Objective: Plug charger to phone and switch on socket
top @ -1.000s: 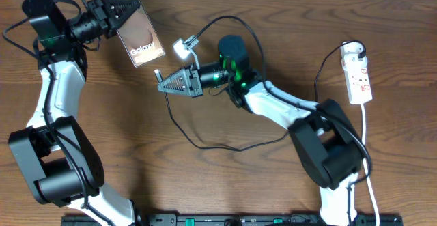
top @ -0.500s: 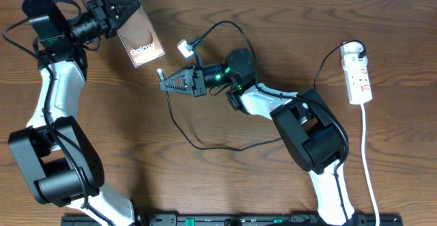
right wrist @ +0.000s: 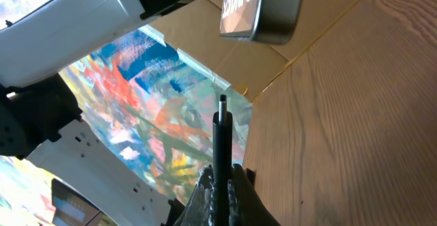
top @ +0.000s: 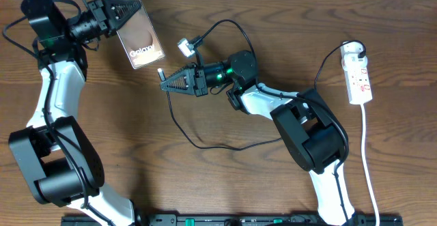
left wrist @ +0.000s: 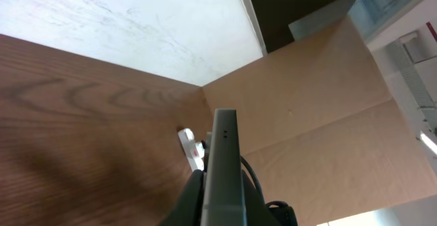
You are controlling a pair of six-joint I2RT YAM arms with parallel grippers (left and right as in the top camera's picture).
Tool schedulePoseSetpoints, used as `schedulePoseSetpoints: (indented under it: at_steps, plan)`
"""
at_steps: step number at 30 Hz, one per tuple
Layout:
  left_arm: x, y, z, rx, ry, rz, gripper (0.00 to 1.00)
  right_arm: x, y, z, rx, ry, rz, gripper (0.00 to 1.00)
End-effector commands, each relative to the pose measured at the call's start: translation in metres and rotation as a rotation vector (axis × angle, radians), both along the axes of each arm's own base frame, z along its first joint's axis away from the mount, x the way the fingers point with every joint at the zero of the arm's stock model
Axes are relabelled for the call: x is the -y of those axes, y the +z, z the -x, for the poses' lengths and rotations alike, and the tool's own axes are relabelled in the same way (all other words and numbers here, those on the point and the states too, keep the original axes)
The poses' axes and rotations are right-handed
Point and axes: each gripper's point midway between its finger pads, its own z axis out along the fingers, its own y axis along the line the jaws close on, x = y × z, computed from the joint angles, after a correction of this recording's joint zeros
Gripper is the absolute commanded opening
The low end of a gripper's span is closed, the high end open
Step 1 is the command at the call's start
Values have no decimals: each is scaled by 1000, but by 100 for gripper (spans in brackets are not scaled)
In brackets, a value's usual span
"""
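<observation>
The phone [top: 138, 40] is a tilted slab with a brownish face and white "Galaxy" lettering, held above the table at the upper left. My left gripper [top: 120, 16] is shut on its far end; in the left wrist view the phone [left wrist: 224, 164] shows edge-on between the jaws. My right gripper [top: 166, 85] is shut on the charger plug [right wrist: 222, 134], whose metal tip points toward the phone's lower end [right wrist: 263, 7], a short gap away. The black charger cable [top: 205, 144] loops over the table. The white socket strip [top: 358, 76] lies at the far right.
A small white camera sits on my right arm near the table's middle. The socket's white cord [top: 367, 164] runs down the right side. A black rail [top: 225, 220] lines the front edge. The wooden table [top: 225, 185] spreads between the arms.
My right gripper moved slightly left toward the phone with the plug, its arm swinging round. The phone tilted a little; the left gripper stayed in place.
</observation>
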Motion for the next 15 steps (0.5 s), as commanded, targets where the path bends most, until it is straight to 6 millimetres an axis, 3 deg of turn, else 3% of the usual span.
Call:
schedulePoseSetpoints:
  at_steps: [1, 5, 15]
  plan:
    - [15, 11, 8, 15, -49, 0, 8, 0, 4, -1, 0, 2, -5, 1]
    - [25, 11, 8, 15, -64, 0, 8, 0, 4, -1, 1, 3, -5, 1]
    - [27, 11, 10, 16, -74, 0, 7, 1, 6, 0, 17, 2, -16, 1]
